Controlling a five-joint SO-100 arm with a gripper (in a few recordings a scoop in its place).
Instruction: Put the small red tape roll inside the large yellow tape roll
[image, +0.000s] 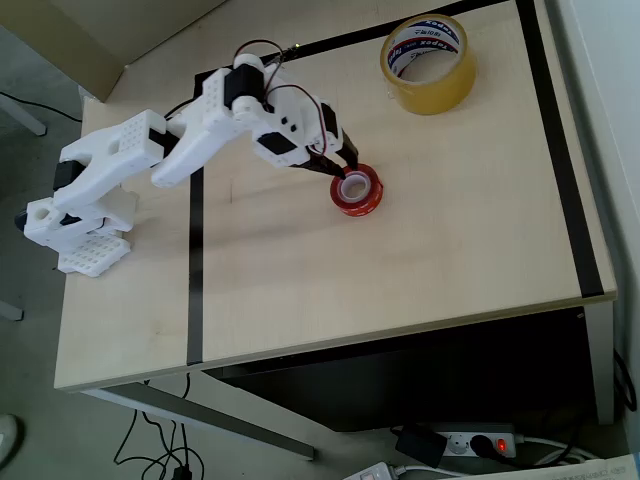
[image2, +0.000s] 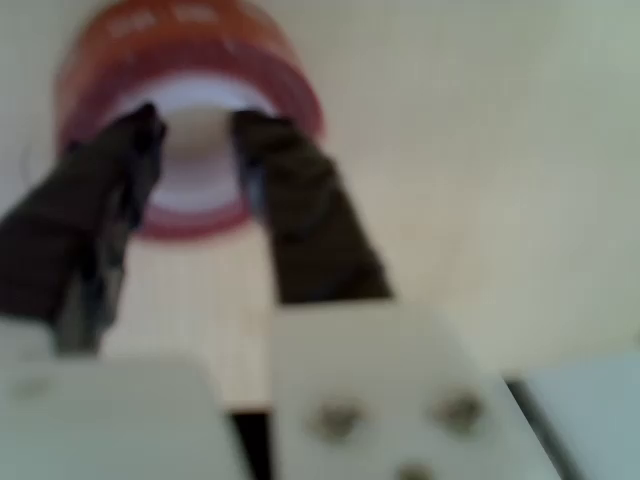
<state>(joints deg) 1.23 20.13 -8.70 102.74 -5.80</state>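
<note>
The small red tape roll (image: 366, 201) lies flat on the table near the middle, white core facing up. My gripper (image: 343, 173) reaches it from the left, its dark fingers (image: 325, 163) at the roll's near rim. In the blurred wrist view the gripper (image2: 195, 130) stands open, one fingertip on each side of the near part of the red roll (image2: 190, 40), over its white core; whether they touch it I cannot tell. The large yellow tape roll (image: 428, 85) stands flat at the table's far right, well apart from the gripper.
The light wooden table (image: 400, 270) carries black tape lines (image: 195, 250) on the left, across the top and down the right side. The arm's white base (image: 80, 215) sits at the left edge. A power strip (image: 470, 442) lies on the floor below the front edge.
</note>
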